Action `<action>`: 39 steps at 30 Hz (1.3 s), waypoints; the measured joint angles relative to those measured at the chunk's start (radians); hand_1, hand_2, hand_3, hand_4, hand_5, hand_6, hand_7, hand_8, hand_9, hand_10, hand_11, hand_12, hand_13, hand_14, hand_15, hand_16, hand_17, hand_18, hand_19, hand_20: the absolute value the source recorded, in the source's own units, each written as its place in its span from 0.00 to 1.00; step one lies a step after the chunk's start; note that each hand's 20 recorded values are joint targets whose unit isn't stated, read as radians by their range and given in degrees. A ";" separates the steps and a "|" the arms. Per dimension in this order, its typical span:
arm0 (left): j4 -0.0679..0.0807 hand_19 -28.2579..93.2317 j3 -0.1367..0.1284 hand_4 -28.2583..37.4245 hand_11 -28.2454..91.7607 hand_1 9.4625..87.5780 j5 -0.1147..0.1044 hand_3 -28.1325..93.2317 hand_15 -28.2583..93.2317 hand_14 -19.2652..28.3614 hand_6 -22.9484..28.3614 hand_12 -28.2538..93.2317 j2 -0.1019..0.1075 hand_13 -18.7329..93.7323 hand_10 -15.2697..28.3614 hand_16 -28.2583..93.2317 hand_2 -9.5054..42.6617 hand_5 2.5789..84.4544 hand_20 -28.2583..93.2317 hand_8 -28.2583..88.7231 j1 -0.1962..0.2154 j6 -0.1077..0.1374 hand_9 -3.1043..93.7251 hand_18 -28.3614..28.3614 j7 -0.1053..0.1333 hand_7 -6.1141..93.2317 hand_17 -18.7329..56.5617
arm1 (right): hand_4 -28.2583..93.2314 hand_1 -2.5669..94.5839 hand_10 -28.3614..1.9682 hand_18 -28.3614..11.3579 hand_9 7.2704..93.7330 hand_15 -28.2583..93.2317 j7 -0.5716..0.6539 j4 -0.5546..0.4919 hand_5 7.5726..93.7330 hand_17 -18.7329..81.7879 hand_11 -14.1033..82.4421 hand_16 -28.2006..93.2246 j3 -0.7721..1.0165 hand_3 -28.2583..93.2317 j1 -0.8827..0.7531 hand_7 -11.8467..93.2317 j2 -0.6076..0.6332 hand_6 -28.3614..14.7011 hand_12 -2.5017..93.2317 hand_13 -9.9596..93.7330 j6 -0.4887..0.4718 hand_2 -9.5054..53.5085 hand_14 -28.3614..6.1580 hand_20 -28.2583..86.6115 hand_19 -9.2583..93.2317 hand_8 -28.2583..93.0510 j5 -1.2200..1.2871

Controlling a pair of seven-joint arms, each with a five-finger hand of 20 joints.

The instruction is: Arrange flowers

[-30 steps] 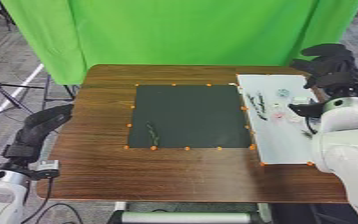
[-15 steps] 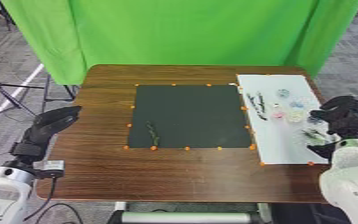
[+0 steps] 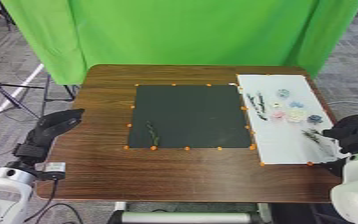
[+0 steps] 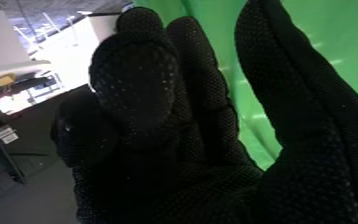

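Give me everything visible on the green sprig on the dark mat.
The sprig is a thin, dark green stem with small offshoots along it; real or artificial, I can't tell. It lies in the near left part of the dark mat, running roughly near to far with a slight bend, its near end close to an orange marker at the mat's near edge. Only the mat appears to touch it; neither hand does.
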 measured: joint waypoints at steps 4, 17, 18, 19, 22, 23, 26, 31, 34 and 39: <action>-0.001 0.34 -0.001 0.19 0.36 0.23 0.007 0.74 0.36 0.79 0.53 0.32 -0.003 0.46 0.70 0.23 0.06 0.49 0.37 0.19 0.000 -0.010 0.42 0.76 -0.006 0.19 0.36 | 0.16 0.45 0.44 0.38 0.78 0.64 0.001 0.007 0.63 0.76 0.40 0.51 -0.006 0.74 -0.001 0.36 0.000 0.58 0.30 0.94 -0.008 0.00 0.68 0.62 0.96 0.19 0.002; -0.009 0.34 -0.009 0.19 0.36 0.24 0.012 0.74 0.36 0.79 0.53 0.32 -0.016 0.46 0.70 0.23 0.06 0.49 0.37 0.19 0.011 -0.029 0.42 0.76 -0.019 0.18 0.36 | 0.15 0.56 0.52 0.39 0.82 0.64 0.012 0.059 0.63 0.77 0.42 0.51 -0.055 0.67 -0.005 0.36 0.000 0.60 0.35 0.95 -0.017 0.00 0.71 0.61 0.97 0.40 -0.003; -0.009 0.34 -0.009 0.19 0.36 0.24 0.012 0.74 0.36 0.79 0.53 0.32 -0.017 0.46 0.70 0.23 0.06 0.49 0.37 0.19 0.011 -0.030 0.42 0.76 -0.020 0.18 0.36 | 0.16 0.59 0.55 0.40 0.84 0.64 0.014 0.063 0.64 0.77 0.41 0.51 -0.061 0.63 -0.005 0.36 0.000 0.60 0.39 0.95 -0.017 0.00 0.71 0.61 0.97 0.41 -0.005; -0.009 0.34 -0.009 0.19 0.36 0.24 0.013 0.74 0.36 0.79 0.53 0.32 -0.017 0.46 0.70 0.23 0.06 0.49 0.37 0.19 0.011 -0.031 0.42 0.76 -0.021 0.18 0.36 | 0.17 0.61 0.56 0.40 0.85 0.64 0.015 0.068 0.64 0.77 0.41 0.51 -0.066 0.62 -0.004 0.37 0.000 0.60 0.40 0.95 -0.017 0.00 0.71 0.61 0.97 0.42 -0.007; -0.009 0.34 -0.009 0.19 0.36 0.24 0.015 0.74 0.36 0.79 0.53 0.32 -0.018 0.46 0.70 0.23 0.06 0.49 0.37 0.19 0.012 -0.035 0.42 0.76 -0.022 0.18 0.36 | 0.17 0.64 0.59 0.42 0.87 0.64 0.018 0.078 0.66 0.78 0.42 0.51 -0.080 0.61 0.001 0.38 0.002 0.62 0.43 0.96 -0.012 0.00 0.72 0.61 0.97 0.42 -0.016; -0.009 0.34 -0.008 0.19 0.36 0.24 0.016 0.73 0.36 0.79 0.53 0.32 -0.018 0.46 0.70 0.23 0.06 0.49 0.37 0.19 0.012 -0.036 0.42 0.76 -0.023 0.18 0.36 | 0.17 0.65 0.60 0.42 0.88 0.64 0.018 0.080 0.67 0.79 0.42 0.51 -0.083 0.61 0.004 0.38 0.003 0.62 0.43 0.97 -0.010 0.00 0.73 0.61 0.97 0.42 -0.019; -0.009 0.34 -0.008 0.19 0.36 0.24 0.018 0.73 0.36 0.79 0.53 0.32 -0.018 0.46 0.70 0.23 0.06 0.49 0.37 0.19 0.011 -0.039 0.42 0.76 -0.024 0.18 0.36 | 0.16 0.66 0.60 0.42 0.90 0.64 0.019 0.085 0.69 0.79 0.42 0.52 -0.092 0.63 0.012 0.41 0.007 0.63 0.43 0.97 -0.003 0.00 0.74 0.61 0.97 0.43 -0.023; -0.010 0.34 -0.007 0.19 0.36 0.24 0.019 0.74 0.36 0.79 0.53 0.32 -0.019 0.46 0.70 0.23 0.06 0.49 0.37 0.19 0.011 -0.042 0.42 0.76 -0.025 0.18 0.36 | 0.14 0.69 0.60 0.44 0.92 0.63 0.017 0.088 0.71 0.81 0.42 0.52 -0.102 0.64 0.018 0.43 0.009 0.61 0.43 0.99 0.006 0.00 0.76 0.61 0.97 0.41 -0.022; -0.011 0.34 -0.008 0.19 0.36 0.24 0.019 0.73 0.36 0.79 0.53 0.32 -0.020 0.46 0.70 0.23 0.06 0.49 0.37 0.19 0.012 -0.042 0.42 0.76 -0.026 0.18 0.36 | 0.15 0.69 0.59 0.45 0.93 0.63 0.013 0.087 0.72 0.82 0.43 0.52 -0.103 0.64 0.020 0.44 0.012 0.60 0.42 1.00 0.013 0.00 0.77 0.61 0.97 0.40 -0.016; -0.011 0.34 -0.009 0.19 0.36 0.24 0.018 0.73 0.36 0.79 0.53 0.32 -0.020 0.46 0.70 0.23 0.07 0.49 0.37 0.19 0.012 -0.042 0.42 0.76 -0.026 0.18 0.36 | 0.15 0.69 0.59 0.46 0.94 0.63 0.003 0.060 0.72 0.83 0.43 0.52 -0.079 0.64 0.019 0.45 0.018 0.60 0.42 1.00 0.017 0.00 0.77 0.61 0.98 0.39 0.003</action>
